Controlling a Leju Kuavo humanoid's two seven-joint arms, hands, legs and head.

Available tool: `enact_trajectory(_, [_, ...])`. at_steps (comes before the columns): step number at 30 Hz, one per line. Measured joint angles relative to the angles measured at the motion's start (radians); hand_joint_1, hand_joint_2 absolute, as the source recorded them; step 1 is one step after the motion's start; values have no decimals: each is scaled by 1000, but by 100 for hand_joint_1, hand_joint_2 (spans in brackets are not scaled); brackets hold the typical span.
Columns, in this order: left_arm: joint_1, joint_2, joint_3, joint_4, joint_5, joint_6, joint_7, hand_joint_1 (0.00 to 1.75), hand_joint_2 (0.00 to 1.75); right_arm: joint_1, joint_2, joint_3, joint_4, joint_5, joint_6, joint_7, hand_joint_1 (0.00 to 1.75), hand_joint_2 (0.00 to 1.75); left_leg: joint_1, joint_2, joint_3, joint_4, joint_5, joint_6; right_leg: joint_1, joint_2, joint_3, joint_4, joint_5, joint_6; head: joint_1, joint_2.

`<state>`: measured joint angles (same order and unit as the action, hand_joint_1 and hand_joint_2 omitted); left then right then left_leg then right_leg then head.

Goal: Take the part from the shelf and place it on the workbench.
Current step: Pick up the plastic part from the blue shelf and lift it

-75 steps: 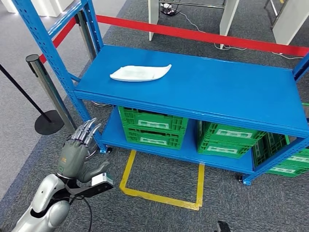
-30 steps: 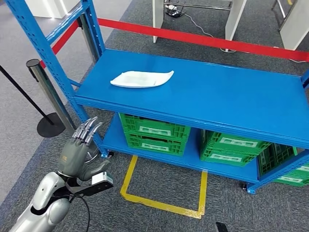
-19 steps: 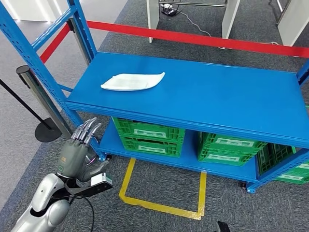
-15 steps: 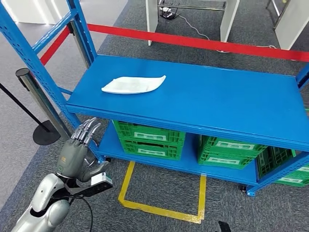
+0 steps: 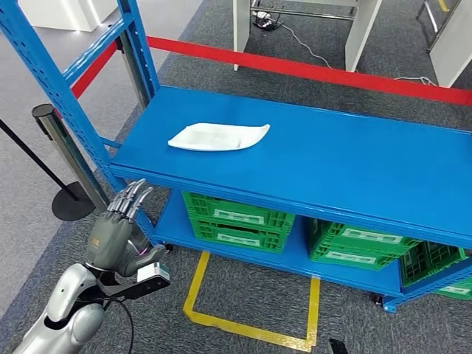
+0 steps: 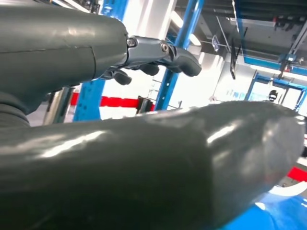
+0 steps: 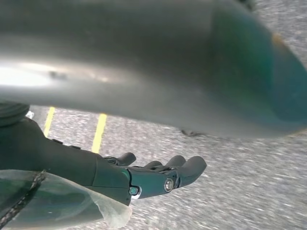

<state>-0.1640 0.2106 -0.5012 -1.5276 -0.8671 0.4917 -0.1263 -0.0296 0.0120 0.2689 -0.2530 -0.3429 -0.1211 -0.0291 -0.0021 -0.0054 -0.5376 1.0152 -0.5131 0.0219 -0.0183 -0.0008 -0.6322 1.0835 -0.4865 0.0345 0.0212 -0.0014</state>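
Note:
A flat white part point(image 5: 218, 136) lies on the top board of the blue shelf point(image 5: 334, 158), toward its left end. My left hand point(image 5: 114, 232) is raised in front of the shelf's left post, lower than the top board and well short of the part, fingers straight and apart, holding nothing. The left wrist view looks past the thick thumb point(image 6: 152, 167) to the extended fingers point(image 6: 159, 50), with blue shelf posts beyond. The right wrist view has my right hand point(image 7: 145, 177) hanging over grey carpet, fingers loosely extended and nothing in them.
Green crates point(image 5: 239, 219) sit on the shelf's lower board. A red barrier belt point(image 5: 312, 70) runs behind the shelf, and a metal stanchion point(image 5: 61, 147) with a round base stands to its left. Yellow floor tape point(image 5: 251, 324) marks a box on the carpet.
The whole picture has shifted slightly, so the camera has moved: the shelf now sits a little lower and to the right. My left hand keeps the same raised pose.

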Motion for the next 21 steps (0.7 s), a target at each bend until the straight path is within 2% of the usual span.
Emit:
enact_trajectory(1, [0,0,0,0,0,0,0,0,0,0,0,-2,0,-1,-1,-4,0,0,-2,0,1,4,-5,-5,1,1,13,-26,4,-5,0,0])
enact_trajectory(4, [1,1,1,0,0,0,0,0,0,1,1,-7,0,-3,0,-11,0,0,-3,1,0,9,-11,-15,3,4,26,-36,-8,-21,-2,0])
enact_trajectory(6, [-1,2,1,-1,-1,1,-1,0,0,3,2,-10,0,-4,2,-15,0,0,-2,1,-8,39,-30,-24,-1,4,39,-42,-14,-32,-8,0])
enact_trajectory(7, [-2,3,2,-1,-1,1,-1,0,0,3,2,-12,0,-4,3,-17,0,0,0,2,-28,82,-50,-30,-4,4,46,-45,-17,-38,-11,0])
enact_trajectory(9, [-3,5,2,-1,-1,1,-2,0,0,2,2,-16,0,-7,5,-20,0,0,4,3,-103,217,-96,-40,-4,4,57,-46,-25,-44,-16,0])
enact_trajectory(10, [-2,5,2,-1,-1,1,-2,0,0,3,2,-18,0,-10,6,-21,0,0,5,3,-142,274,-106,-42,-3,5,62,-46,-29,-45,-16,0])
enact_trajectory(11, [0,6,2,-1,-1,0,-2,0,0,4,2,-20,0,-11,7,-22,0,0,5,3,-167,302,-98,-41,-3,5,68,-46,-34,-46,-16,0])
enact_trajectory(12, [1,6,2,-1,-1,0,-2,0,0,5,3,-22,0,-12,8,-23,0,0,5,3,-173,288,-67,-38,-2,6,76,-46,-40,-45,-16,0])
enact_trajectory(14, [1,9,3,-1,-1,0,-2,0,0,5,4,-25,0,-13,11,-24,0,0,1,2,-139,171,27,-23,-1,9,90,-48,-51,-45,-15,0])
enact_trajectory(15, [1,10,3,-1,-1,0,-2,0,0,4,5,-27,0,-13,12,-24,0,0,-3,3,-117,111,60,-14,1,10,97,-50,-56,-42,-14,0])
enact_trajectory(16, [0,12,3,-1,-1,0,-2,0,0,3,6,-28,0,-13,12,-25,0,0,-6,3,-99,66,75,-5,2,10,100,-51,-60,-38,-14,0])
enact_trajectory(17, [-1,13,4,-1,-1,0,-2,0,0,2,7,-29,0,-13,13,-25,0,0,-9,3,-90,42,74,3,2,10,99,-53,-63,-33,-14,0])
enact_trajectory(19, [-2,13,4,-1,-1,0,-3,0,0,2,8,-31,0,-14,14,-25,0,0,-10,3,-82,22,63,10,3,9,103,-59,-65,-21,-14,0])
enact_trajectory(21, [-2,12,4,-2,-1,0,-4,0,0,1,9,-33,0,-14,15,-25,0,0,-4,6,-68,0,63,12,4,7,96,-45,-79,-13,-11,0])
